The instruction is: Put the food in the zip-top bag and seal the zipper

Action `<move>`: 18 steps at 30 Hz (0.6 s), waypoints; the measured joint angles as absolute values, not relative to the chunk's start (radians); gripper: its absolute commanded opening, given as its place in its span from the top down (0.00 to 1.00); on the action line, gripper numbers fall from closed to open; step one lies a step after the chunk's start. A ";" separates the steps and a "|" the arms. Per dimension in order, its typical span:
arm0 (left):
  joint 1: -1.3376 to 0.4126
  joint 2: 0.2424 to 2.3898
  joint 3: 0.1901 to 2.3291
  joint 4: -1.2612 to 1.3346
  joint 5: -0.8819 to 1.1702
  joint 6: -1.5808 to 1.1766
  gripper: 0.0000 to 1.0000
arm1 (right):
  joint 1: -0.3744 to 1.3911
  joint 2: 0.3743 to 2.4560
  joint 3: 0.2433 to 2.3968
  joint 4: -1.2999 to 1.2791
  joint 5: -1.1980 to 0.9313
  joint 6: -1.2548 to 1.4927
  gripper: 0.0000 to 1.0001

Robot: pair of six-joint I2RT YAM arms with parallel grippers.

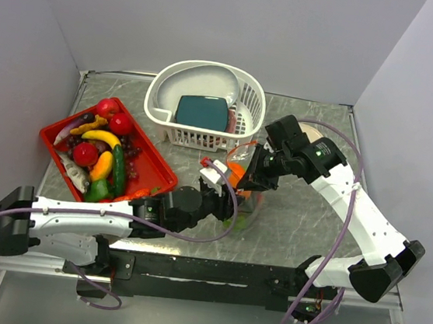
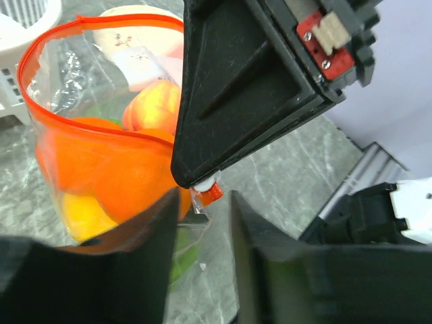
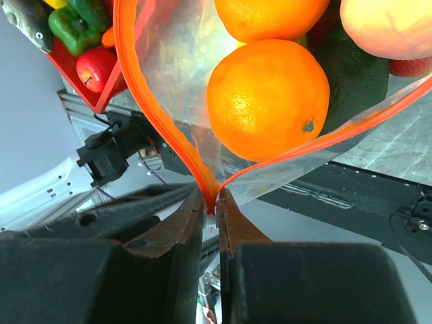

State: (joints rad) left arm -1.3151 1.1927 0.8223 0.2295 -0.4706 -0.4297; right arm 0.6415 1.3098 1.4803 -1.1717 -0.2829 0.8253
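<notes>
The clear zip-top bag (image 1: 247, 211) stands mid-table with its mouth open, holding oranges (image 3: 266, 98), a lemon (image 2: 77, 216), a peach-coloured fruit (image 2: 152, 104) and a green piece (image 3: 354, 74). My right gripper (image 3: 214, 202) is shut on one end of the orange-red zipper (image 3: 145, 108), at its small slider (image 2: 210, 194). My left gripper (image 2: 202, 229) is open, with its jaws on either side of the bag's clear corner just below that slider. In the top view the left gripper (image 1: 218, 184) and the right gripper (image 1: 255, 178) meet at the bag. More food (image 1: 100, 156) lies in the red tray.
The red tray (image 1: 158, 159) sits at the left. A white slotted basket (image 1: 209, 91) holding a teal slab (image 1: 202, 112) stands behind the bag. A pale round plate lies behind the right arm. Walls close off the left, back and right.
</notes>
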 measured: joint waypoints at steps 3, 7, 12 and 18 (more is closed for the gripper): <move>-1.332 1.218 0.831 0.231 -0.509 -0.414 0.76 | 0.638 1.308 1.480 -1.172 -0.282 0.830 1.00; -1.355 1.240 0.838 0.233 -0.556 -0.397 0.89 | 0.634 1.301 1.475 -1.173 -0.282 0.834 1.00; -1.376 1.256 0.841 0.233 -0.606 -0.387 0.99 | 0.631 1.287 1.457 -1.168 -0.283 0.845 1.00; -1.393 1.261 0.842 0.237 -0.630 -0.373 0.99 | 0.630 1.278 1.445 -1.162 -0.283 0.853 1.00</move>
State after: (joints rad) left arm -1.3933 1.2610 0.8421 0.2371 -0.6304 -0.3729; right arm 0.6300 1.2778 1.4452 -1.1622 -0.2829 0.8528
